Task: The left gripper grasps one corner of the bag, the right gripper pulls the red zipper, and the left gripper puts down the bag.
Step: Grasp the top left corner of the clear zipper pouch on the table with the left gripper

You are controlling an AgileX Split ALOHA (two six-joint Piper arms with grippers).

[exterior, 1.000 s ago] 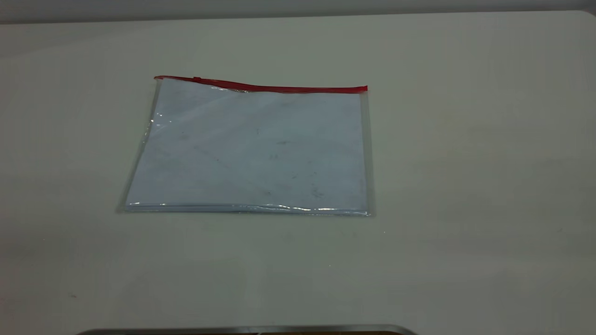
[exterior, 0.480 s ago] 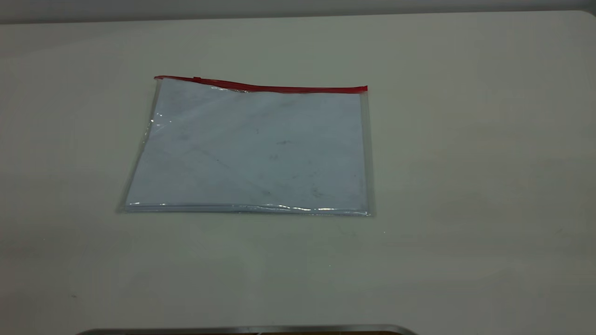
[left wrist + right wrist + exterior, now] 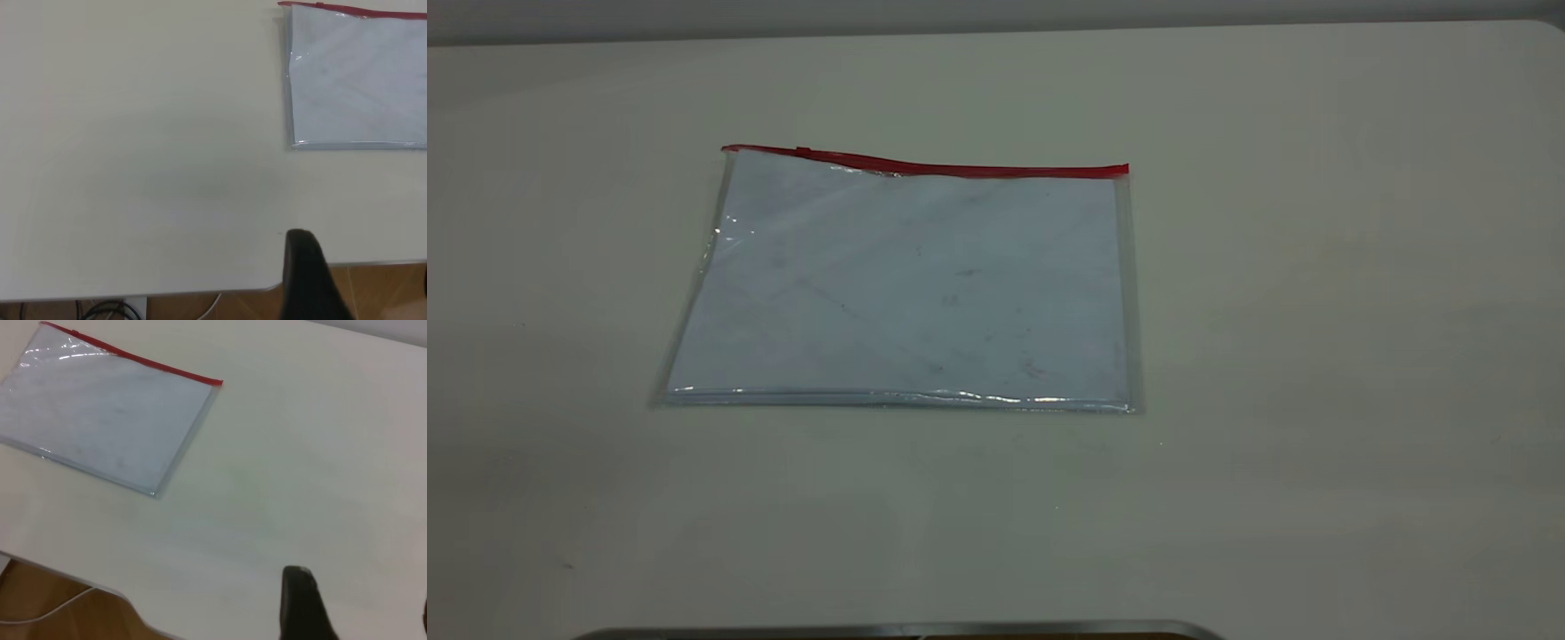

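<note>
The bag (image 3: pixel 903 280) lies flat on the bench (image 3: pixel 1316 311), left of centre, red zipper (image 3: pixel 925 164) along its far edge, slider tab (image 3: pixel 803 151) near the left end. Nothing touches it. Left gripper (image 3: pixel 360 280): only one finger (image 3: pixel 303 277) shows, over the bench's near edge; can't tell the opening. Right gripper (image 3: pixel 357 607): same, one finger (image 3: pixel 301 603) visible. Bench is plain off-white; wood floor below.

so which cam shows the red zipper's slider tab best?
Exterior view: the whole red zipper shows, slider tab near its left end. The left wrist view shows only one end of it; the right wrist view shows its full length at a slant.
</note>
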